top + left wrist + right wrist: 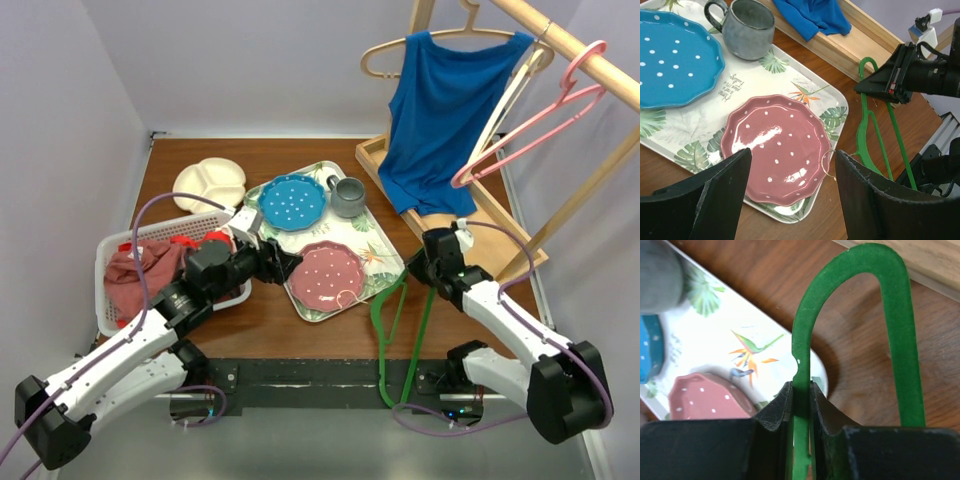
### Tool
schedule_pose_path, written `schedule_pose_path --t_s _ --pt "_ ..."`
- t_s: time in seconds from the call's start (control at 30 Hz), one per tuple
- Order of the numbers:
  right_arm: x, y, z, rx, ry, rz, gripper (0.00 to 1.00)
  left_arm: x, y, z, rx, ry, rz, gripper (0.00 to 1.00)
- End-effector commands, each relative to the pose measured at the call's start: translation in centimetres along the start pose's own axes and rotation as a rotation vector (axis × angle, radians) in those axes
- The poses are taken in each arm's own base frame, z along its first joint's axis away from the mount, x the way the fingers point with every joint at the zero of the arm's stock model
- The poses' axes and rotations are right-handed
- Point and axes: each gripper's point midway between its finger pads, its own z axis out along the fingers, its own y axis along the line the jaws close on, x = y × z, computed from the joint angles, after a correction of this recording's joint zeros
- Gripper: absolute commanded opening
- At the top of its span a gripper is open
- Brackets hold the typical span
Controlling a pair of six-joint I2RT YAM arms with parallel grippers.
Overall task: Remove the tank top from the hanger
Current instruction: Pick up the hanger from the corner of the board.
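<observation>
The blue tank top (445, 110) hangs on a pale wooden hanger (385, 52) from the rack's rail at the back right; its hem (815, 15) rests on the rack's wooden base. My right gripper (415, 268) is shut on one arm of a green hanger (802, 335) held above the table, its fingertips (801, 390) pinching the green bar just right of the tray. That green hanger (385, 320) reaches to the table's near edge. My left gripper (792, 160) is open and holds nothing, hovering over the pink plate (775, 147).
A leaf-print tray (385, 262) holds a blue plate (293, 200), the pink plate and a grey mug (348, 196). A white divided plate (210, 184) and a white basket (115, 310) of red cloth are at the left. Pink (560, 100) and white hangers (510, 95) hang on the rail.
</observation>
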Motion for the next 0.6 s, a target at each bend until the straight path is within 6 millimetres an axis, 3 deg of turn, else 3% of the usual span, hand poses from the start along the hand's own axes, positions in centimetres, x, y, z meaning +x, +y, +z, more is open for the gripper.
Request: schedule_pose_path --t_s 0.0,0.17,0.27,0.37,0.4,0.43,0.5,0.57 --pt "-1.8 2.5 -1.6 -0.066 -0.020 -0.005 0.00 -2.4 -2.4 0.5 0.100 -0.036 0.052 0.72" --pt "-1.4 6.9 -3.4 -0.254 0.066 -0.104 0.00 -1.6 -4.1 1.6 0.188 0.126 0.160 0.73" --pt "-0.8 9.3 -4.6 -0.376 0.125 -0.174 0.00 -1.6 -6.1 2.2 0.284 0.194 0.152 0.72" --pt "-0.4 12.3 -6.4 -0.549 0.163 -0.232 0.00 -1.2 -8.4 1.9 0.425 0.192 0.107 0.71" --pt "-0.6 13.4 -7.0 -0.605 0.160 -0.244 0.00 -0.1 -8.8 1.7 0.458 0.214 0.058 0.71" --pt "-0.4 14.0 -7.5 -0.641 0.175 -0.253 0.00 -1.2 -9.7 1.8 0.506 0.154 0.055 0.71" --pt "-0.4 15.1 -8.3 -0.685 0.191 -0.273 0.00 0.3 -10.5 1.8 0.571 0.199 -0.027 0.71" --pt "-1.0 16.1 -9.0 -0.712 0.174 -0.280 0.00 0.4 -11.5 2.1 0.616 0.195 -0.053 0.71"
